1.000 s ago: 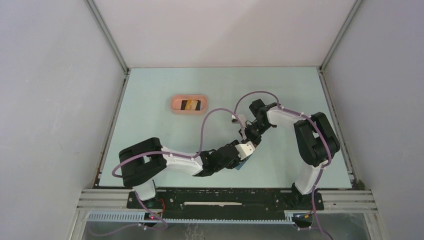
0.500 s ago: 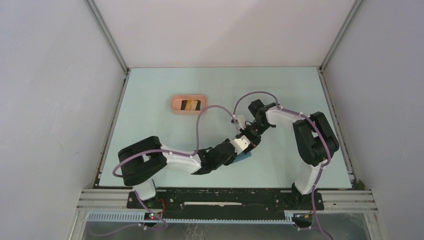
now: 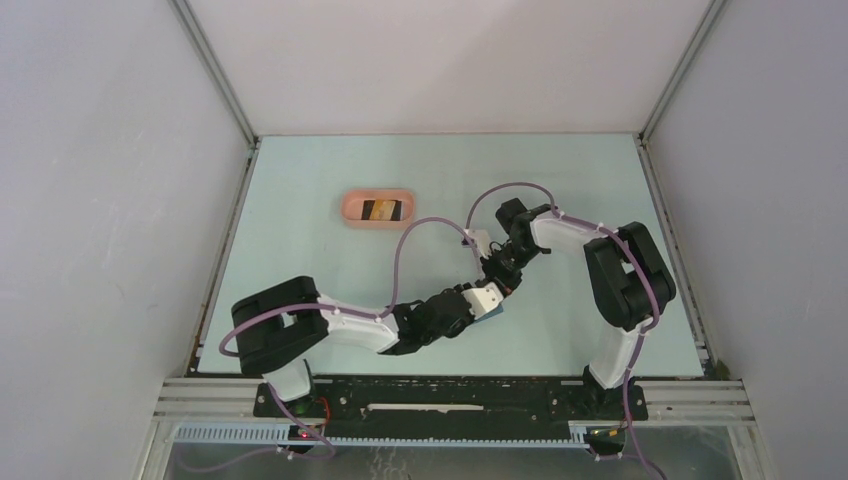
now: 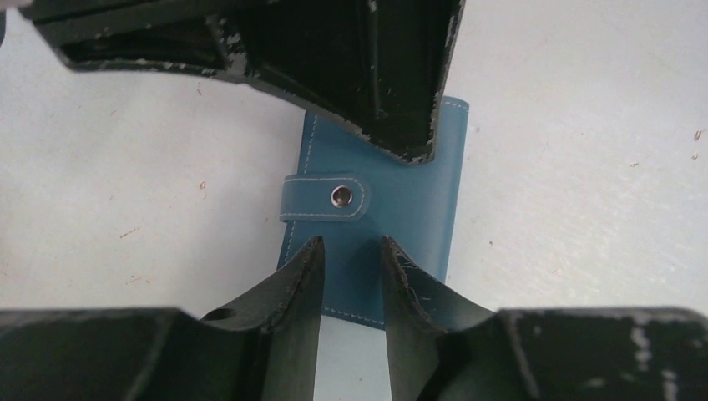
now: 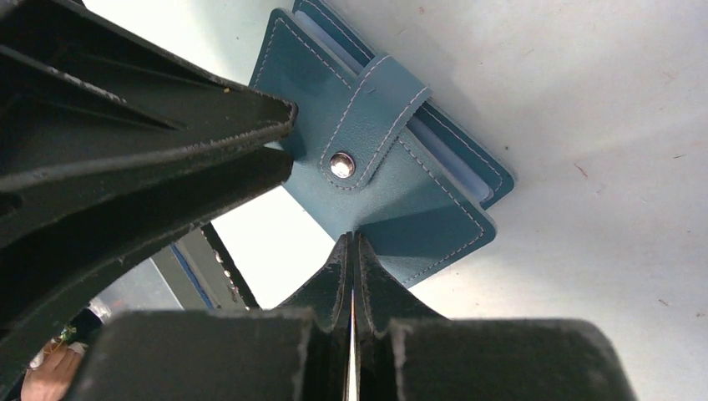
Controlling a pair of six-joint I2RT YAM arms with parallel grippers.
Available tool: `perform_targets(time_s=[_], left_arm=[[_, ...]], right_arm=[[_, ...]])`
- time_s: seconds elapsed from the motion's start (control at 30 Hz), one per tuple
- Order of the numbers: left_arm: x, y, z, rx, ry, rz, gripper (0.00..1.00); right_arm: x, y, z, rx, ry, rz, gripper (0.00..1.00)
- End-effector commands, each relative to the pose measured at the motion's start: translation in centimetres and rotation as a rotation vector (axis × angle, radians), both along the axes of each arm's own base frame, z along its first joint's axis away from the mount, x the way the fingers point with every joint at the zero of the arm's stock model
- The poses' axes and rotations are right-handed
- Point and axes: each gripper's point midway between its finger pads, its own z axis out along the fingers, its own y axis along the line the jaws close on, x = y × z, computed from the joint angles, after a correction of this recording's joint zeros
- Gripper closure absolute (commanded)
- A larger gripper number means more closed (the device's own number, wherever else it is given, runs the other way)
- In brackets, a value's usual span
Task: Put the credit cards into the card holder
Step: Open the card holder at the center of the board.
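The card holder [image 4: 417, 200] is a blue wallet lying closed on the table, its tab [image 4: 326, 197] snapped shut. It also shows in the right wrist view [image 5: 417, 192] and as a blue corner in the top view [image 3: 494, 312]. My left gripper [image 4: 351, 251] is open a narrow gap, its tips just over the wallet's near edge. My right gripper [image 5: 352, 238] is shut, its tips touching the wallet's cover from the other side, with nothing seen between them. The credit cards [image 3: 380, 209], black and tan-orange, lie in the pink tray [image 3: 350, 208], far from both grippers.
Both arms meet over the wallet at the table's middle, and the right gripper's fingers [image 4: 376, 83] fill the top of the left wrist view. The left gripper's fingers [image 5: 167, 150] crowd the left of the right wrist view. Grey walls enclose the table.
The left arm's forearm has shifted a little left and down, and the wallet's corner shows about as much as before. Both grippers stay at the wallet. The cards have not moved.
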Motion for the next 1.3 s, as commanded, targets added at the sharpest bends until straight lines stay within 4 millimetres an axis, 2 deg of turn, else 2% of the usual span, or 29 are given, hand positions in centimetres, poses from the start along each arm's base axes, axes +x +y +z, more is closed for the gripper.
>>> perform_targets(time_s=[0.0,0.23,0.37,0.43,0.57,0.63,1.27], left_arm=[[0.8,-2.2,1.5,-0.022,-0.045,-0.027,0.63],[1.5,-2.8,0.9,0.011,-0.061,-0.02,0.59],[2.0,-2.6,0.2,0.047,-0.07,0.005,0.61],[2.2,-2.3,-0.1,0.052,-0.067,0.021,0.67],[2.6,-1.2,-0.9,0.06,-0.038,0.053,0.95],[2.9,-0.6,-1.2,0.057,-0.025,0.072,1.0],[5.4,3.5,1.3,-0.095,0.004,0.32,1.0]], right_arm=[[0.8,-0.1,-0.3,-0.025,-0.023,0.004,1.0],[0.7,-0.1,-0.4,-0.026,-0.017,0.004,1.0],[0.7,-0.2,-0.4,-0.028,-0.017,0.001,1.0],[0.7,-0.2,-0.4,-0.028,-0.017,0.001,1.0],[0.7,-0.2,-0.6,-0.033,-0.013,0.003,1.0],[0.6,-0.3,-0.6,-0.038,-0.011,0.004,1.0],[1.3,-1.0,-0.8,-0.062,-0.022,-0.027,1.0]])
